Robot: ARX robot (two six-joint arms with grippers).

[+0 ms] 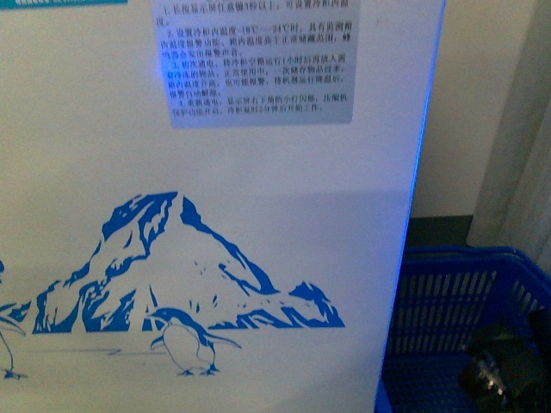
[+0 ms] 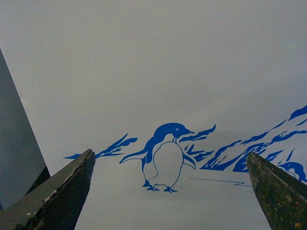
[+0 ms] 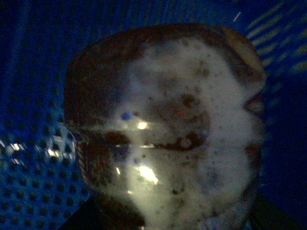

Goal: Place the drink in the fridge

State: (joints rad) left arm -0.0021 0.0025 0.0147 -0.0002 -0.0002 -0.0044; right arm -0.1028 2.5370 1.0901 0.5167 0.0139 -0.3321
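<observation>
1. Left gripper [image 2: 169, 154] — two dark, scuffed fingers [image 2: 67, 191] stood wide apart with nothing between them. They pointed at the white side of the fridge [image 2: 144, 57], and a blue penguin [image 2: 165, 158] showed in the gap.
2. Right gripper [image 1: 504, 372] — in the front view it was a dark, blurred bulk low inside the blue mesh basket [image 1: 448, 292]. Its own camera showed dark fingers at the bottom corners, one on each side of the drink, but I could not tell whether they were clamped on it.
3. Drink [image 3: 163, 129] — it was probably the rounded amber-brown shape with pale glare that filled the right wrist view. It lay hard against the lens with blue mesh behind it, so it was down in the basket. It was too blurred to show a label or cap.
4. The basket stood on the floor just beside the fridge's right corner.
5. The fridge's white side panel filled most of the front view. It bore the penguin-and-mountain picture [image 1: 185, 275] low down and a grey notice sticker [image 1: 258, 60] above. A blue strip [image 1: 422, 172] ran along the corner.
6. A pale wall [image 1: 482, 103] and a curtain [image 1: 525, 155] stood behind.
</observation>
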